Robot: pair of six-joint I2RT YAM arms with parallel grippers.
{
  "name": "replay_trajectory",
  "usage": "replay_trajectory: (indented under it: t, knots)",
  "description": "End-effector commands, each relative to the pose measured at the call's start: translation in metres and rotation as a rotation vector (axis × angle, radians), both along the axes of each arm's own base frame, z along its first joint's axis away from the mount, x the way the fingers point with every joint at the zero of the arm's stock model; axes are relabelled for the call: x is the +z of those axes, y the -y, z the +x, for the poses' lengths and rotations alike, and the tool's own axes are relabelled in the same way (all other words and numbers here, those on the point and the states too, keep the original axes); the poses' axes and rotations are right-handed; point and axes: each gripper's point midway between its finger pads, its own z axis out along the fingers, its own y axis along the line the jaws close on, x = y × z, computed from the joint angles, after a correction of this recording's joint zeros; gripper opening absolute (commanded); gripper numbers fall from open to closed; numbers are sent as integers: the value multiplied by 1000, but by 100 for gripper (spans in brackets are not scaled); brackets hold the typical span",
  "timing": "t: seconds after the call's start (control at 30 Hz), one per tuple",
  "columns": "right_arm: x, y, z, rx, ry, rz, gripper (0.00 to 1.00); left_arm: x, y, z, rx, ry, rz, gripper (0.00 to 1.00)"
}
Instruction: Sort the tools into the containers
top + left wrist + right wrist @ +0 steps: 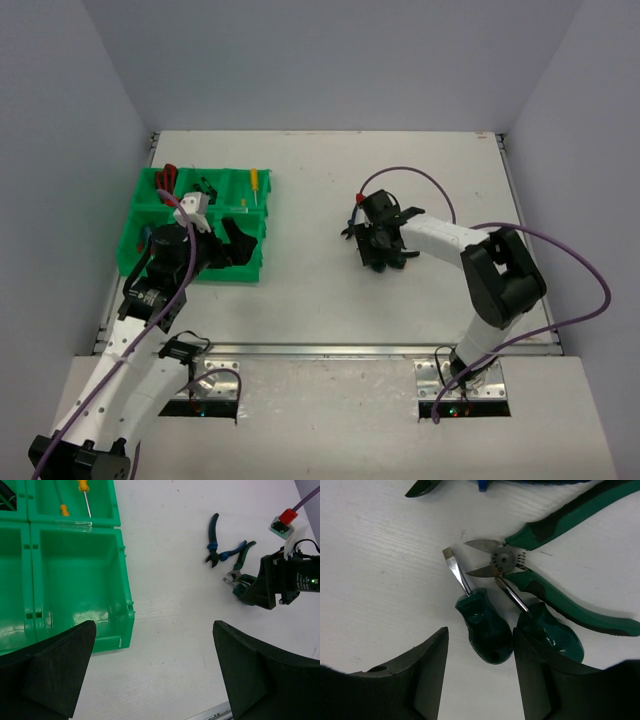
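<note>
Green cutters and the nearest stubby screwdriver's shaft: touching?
Touching. Right wrist view: shaft of the stubby screwdriver runs into the green cutters at their pivot, no gap.

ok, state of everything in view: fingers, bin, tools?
Left gripper: fingers open, empty.
Right gripper: fingers open, either side of stubby green-handled screwdriver.
Green-handled steel cutters: blades parted, flat on table.
Bright green plastic divided bin: one compartment empty, neighbour holds two yellow-handled screwdrivers.
Blue-handled pliers: handles splayed, on table.
</note>
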Motion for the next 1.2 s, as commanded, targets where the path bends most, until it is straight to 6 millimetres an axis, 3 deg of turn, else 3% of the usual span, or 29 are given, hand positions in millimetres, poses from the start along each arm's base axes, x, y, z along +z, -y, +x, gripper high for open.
replay_trajectory:
  t: [0.0,0.13,0.17,0.3,0.37,0.47,0.53,0.57,0.6,0.67,0.73,0.77,0.83,1.03,1.1,1.17]
  knots:
    - [-5,-10,1,60,9,-2,54,22,6,5,-27,76,-15,100]
    - [-14,-12,-3,74,-2,-37,52,21,6,5,-31,74,-17,100]
    - [-15,-13,-3,78,3,-45,44,22,6,5,-31,75,-18,100]
    - [-13,-17,-3,85,21,-64,30,23,8,5,-39,79,-24,100]
    - [-10,-20,-3,89,30,-54,25,23,10,4,-48,78,-30,100]
    - [3,-38,-10,134,53,39,9,24,20,2,-83,62,-82,100]
    - [15,-50,-13,165,86,112,8,28,31,0,-125,64,-141,100]
    - [43,-88,-24,285,120,347,7,34,55,-11,-235,43,-278,100]
    - [73,-105,-35,366,173,485,6,29,66,-17,-285,27,-353,100]
    - [91,-117,-59,466,185,626,4,50,79,-18,-367,128,-450,100]
    - [132,-136,-82,611,232,831,0,49,92,-29,-426,76,-618,100]
    - [148,-143,-89,654,252,905,0,64,96,-32,-454,122,-696,100]
    - [176,-147,-112,752,260,1041,0,67,104,-34,-489,149,-771,100]
    - [208,-152,-131,843,244,1174,0,77,134,-31,-530,135,-795,97]
    - [217,-154,-132,863,258,1198,0,78,148,-28,-552,116,-791,89]
    - [221,-155,-132,869,262,1202,0,79,157,-30,-569,116,-784,74]
